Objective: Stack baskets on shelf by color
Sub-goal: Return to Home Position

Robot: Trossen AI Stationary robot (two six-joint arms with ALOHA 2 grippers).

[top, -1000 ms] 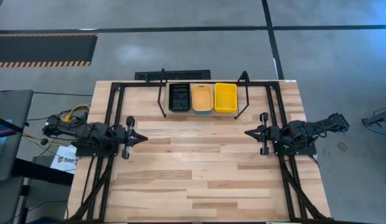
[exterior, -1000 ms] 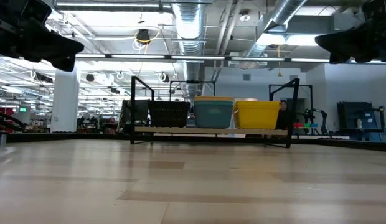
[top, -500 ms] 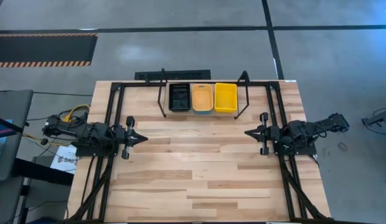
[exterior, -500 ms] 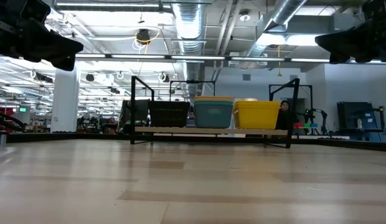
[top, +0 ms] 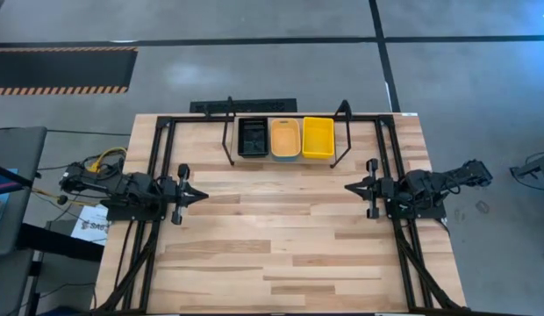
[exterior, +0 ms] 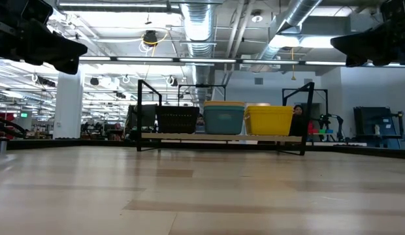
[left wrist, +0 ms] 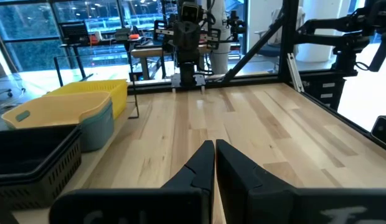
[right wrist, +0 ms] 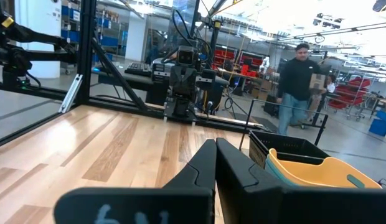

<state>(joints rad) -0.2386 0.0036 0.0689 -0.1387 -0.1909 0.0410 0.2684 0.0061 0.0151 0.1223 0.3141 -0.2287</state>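
Shelf [exterior: 139, 117] stands at the far edge of the table [top: 281, 254], baskets side by side on it: black basket [top: 253, 138] on the left-arm side, orange basket [top: 284, 138] in the middle, yellow basket [top: 318, 137] on the right-arm side. Top-down view shows mostly the orange top in the middle; low view shows a blue-grey basket [exterior: 223, 121] under it. Left gripper [top: 195, 195] and right gripper [top: 351, 187] hover at their own table sides, well apart from the shelf, pointing at each other. Wrist views: both finger pairs pressed nearly together, thin slit only, nothing held
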